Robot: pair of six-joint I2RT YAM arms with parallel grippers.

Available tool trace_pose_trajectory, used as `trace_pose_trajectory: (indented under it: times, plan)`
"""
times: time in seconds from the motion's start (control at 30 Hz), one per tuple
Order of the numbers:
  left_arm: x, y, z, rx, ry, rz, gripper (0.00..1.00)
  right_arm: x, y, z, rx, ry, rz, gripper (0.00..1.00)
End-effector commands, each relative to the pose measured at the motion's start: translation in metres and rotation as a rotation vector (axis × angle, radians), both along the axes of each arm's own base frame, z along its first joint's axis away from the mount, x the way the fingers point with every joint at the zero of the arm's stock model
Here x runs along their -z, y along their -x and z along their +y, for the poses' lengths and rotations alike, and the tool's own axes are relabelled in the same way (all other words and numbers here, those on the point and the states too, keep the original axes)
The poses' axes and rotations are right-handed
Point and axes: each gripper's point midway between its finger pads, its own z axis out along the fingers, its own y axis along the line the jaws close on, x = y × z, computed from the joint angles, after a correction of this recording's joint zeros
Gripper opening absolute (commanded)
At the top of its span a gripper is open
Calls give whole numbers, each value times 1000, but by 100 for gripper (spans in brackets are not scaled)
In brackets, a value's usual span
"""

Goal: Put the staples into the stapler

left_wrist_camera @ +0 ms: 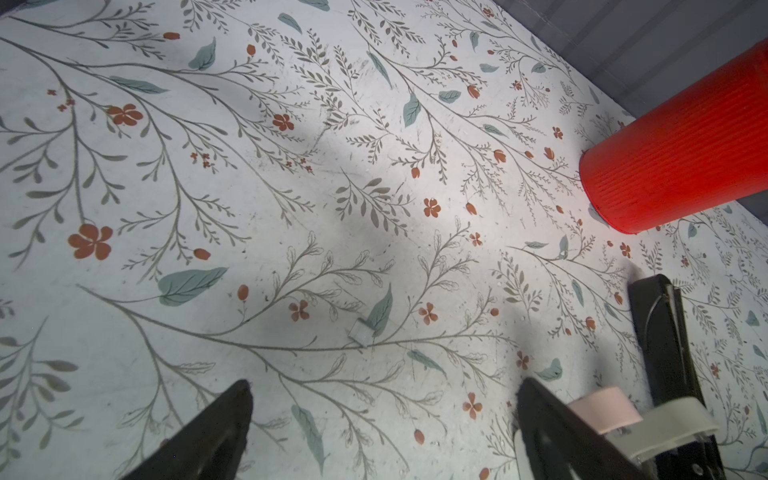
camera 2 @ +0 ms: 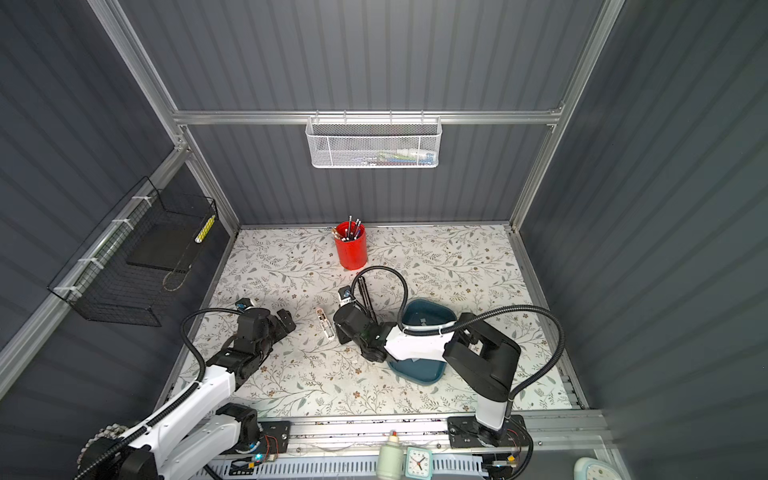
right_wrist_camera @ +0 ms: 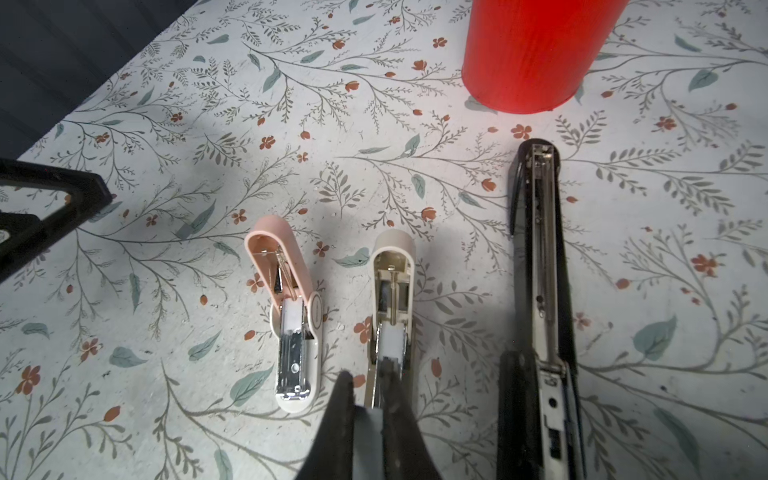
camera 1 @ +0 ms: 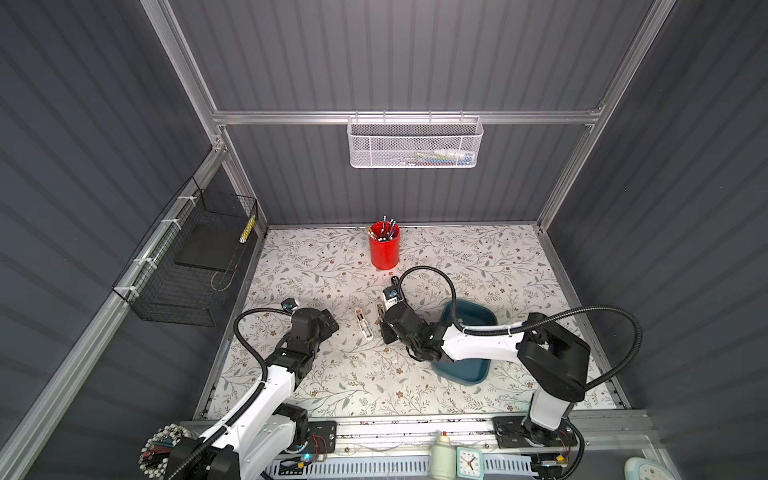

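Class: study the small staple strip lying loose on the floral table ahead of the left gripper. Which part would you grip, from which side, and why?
Pinch the staple strip across two opposite edges, coming straight down from above with the left gripper, whose jaws are open. It lies flat and low on the table, so a sideways approach would likely find no face to hold.

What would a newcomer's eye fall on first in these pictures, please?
Most likely the bright red cup of pens at the back of the flowered table. Mid-table, a pink stapler, a cream stapler and a black stapler lie opened side by side, with the right claw shut on a strip of staples just by the cream stapler. The left claw hangs open over a loose strip.
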Motion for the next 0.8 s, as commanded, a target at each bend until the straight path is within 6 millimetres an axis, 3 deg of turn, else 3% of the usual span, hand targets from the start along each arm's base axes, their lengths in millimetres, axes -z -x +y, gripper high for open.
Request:
trace_pose_trajectory:
  times: [0.0,0.77]
  plan:
    - [-10,-6,-2,-4,19,-27,100,-5,-5,10,0,-14,-26,9]
    - [-8,-7,-2,-4,15,-20,100,21,-11,10,20,18,-10,9]
